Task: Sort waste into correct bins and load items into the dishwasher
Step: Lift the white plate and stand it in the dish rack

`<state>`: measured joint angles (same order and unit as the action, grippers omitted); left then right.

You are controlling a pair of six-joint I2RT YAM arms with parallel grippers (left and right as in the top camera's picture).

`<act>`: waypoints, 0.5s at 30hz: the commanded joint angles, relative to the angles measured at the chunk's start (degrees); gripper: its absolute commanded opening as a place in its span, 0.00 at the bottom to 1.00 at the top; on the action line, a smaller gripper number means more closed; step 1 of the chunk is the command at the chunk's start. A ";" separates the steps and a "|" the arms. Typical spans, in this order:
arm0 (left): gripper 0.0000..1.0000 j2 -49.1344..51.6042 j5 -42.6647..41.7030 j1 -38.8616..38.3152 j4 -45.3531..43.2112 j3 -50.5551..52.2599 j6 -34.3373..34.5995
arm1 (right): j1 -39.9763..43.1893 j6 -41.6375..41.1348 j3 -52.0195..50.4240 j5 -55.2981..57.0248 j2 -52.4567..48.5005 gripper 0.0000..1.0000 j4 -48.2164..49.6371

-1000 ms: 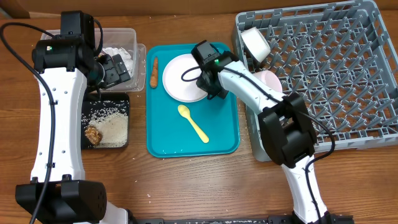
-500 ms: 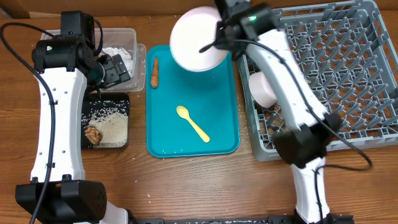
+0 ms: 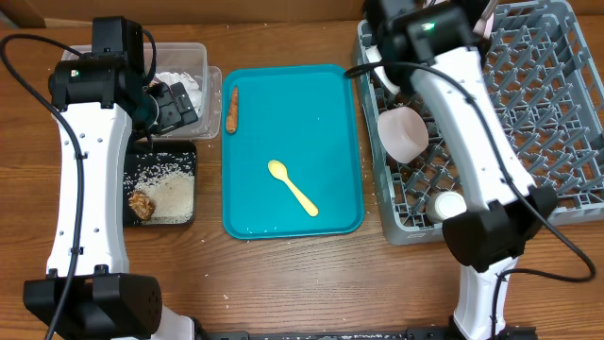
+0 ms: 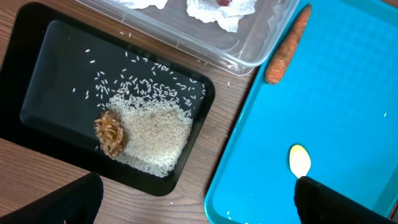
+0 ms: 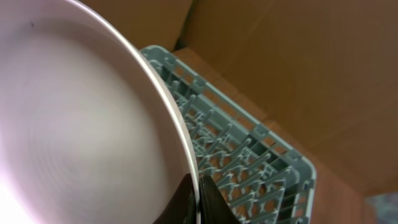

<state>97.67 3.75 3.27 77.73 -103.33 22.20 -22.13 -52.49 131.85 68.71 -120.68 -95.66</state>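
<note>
Found right gripper (image 5: 196, 200) pinched shut on the rim of the round white plate (image 5: 74, 124), held on edge over the far-left part of the dish rack (image 3: 547, 113). Could not tell from either view whether the plate touched the pegs. Judged it not yet seated.

Found left gripper (image 4: 202, 202) spread wide and empty, hanging over the gap between the black tray (image 4: 37, 68) and the teal tray (image 4: 348, 106).

Progress, as judged:
- Counted in the rack: pink bowl (image 3: 403, 132) on its side near the left wall, small white cup (image 3: 445, 205) near the front-left corner, plus a white rim (image 3: 374, 57) mostly hidden under the arm, probably a second bowl.
- Logged yellow spoon (image 3: 293, 187) alone mid teal tray, not yet loaded.
- Logged orange stick (image 4: 287, 46) lying along the teal tray's left edge, just beside the clear tub (image 4: 261, 46), not yet binned.

Containers:
- Clear tub: held crumpled white napkins (image 4: 211, 9), with a glimpse of red (image 4: 224, 2) among them, likely the wrapper.
- Black tray: held a spread of rice (image 4: 155, 134), stray grains scattered above it, and a brown chunk (image 4: 111, 132) touching the heap's left side.

Reckoned waste nearly sorted, loading well along; plate, spoon and stick left.
</note>
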 commanded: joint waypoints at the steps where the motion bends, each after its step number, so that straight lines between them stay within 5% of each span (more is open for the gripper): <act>1: 1.00 0.48 0.72 0.04 -0.13 -0.37 0.11 | -0.17 -13.31 -8.94 12.68 -0.74 0.04 1.05; 8: 1.00 0.46 0.72 0.04 -0.13 -0.37 0.11 | 0.52 -31.32 -26.73 20.02 -0.74 0.04 3.41; 15: 1.00 0.46 0.72 0.04 -0.13 -0.37 0.11 | 2.97 -31.26 -31.52 14.16 -0.74 0.04 11.65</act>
<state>97.67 3.75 3.27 77.73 -103.33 22.20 -20.32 -80.01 100.84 83.70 -121.58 -85.60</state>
